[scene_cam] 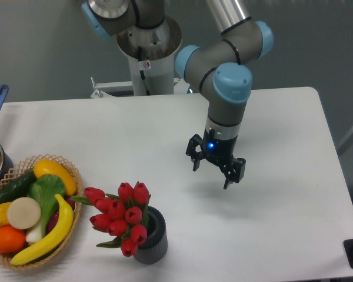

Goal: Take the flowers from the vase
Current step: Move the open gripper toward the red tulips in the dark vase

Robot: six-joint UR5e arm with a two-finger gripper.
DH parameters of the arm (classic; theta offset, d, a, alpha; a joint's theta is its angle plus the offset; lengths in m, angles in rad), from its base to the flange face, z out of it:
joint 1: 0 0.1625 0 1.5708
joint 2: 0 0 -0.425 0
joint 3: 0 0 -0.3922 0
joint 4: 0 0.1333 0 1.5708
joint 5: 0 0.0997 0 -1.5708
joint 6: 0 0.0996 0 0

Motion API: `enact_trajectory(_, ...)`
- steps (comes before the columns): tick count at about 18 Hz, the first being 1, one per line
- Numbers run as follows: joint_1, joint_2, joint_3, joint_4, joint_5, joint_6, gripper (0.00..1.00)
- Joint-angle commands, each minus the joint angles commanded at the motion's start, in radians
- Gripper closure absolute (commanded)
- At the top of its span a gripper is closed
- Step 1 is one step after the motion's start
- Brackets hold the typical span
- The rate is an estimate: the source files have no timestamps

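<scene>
Above the middle of the white table [282,117] your gripper [213,171] hangs with its two fingers spread apart and nothing between them. You can see the flowers [120,216] standing in the vase [153,238] near the front edge, well apart from the gripper, with the wicker basket [70,174] of fruit and vegetables just beside them.

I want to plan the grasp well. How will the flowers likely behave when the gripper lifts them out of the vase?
The flowers are probably light but floppy: thin stems under many heavy-looking buds. They lean left over the rim of the vase, so the bunch may sag or spread. The small vase may tip or lift with them. The open gripper should likely close gently.
</scene>
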Motion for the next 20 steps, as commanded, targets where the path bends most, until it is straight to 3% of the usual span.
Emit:
enact_trajectory(3, -0.003, 0.034, 0.002, 0.000, -0.077, -0.008, 0.00)
enact_trajectory(12, 0.002, 0.026, -0.012, 0.000, -0.408, -0.022, 0.00)
enact_trajectory(15, 0.006, 0.005, -0.012, 0.002, -0.519, -0.012, 0.00)
enact_trajectory(20, -0.011, -0.093, 0.092, 0.014, -0.592, -0.009, 0.00)
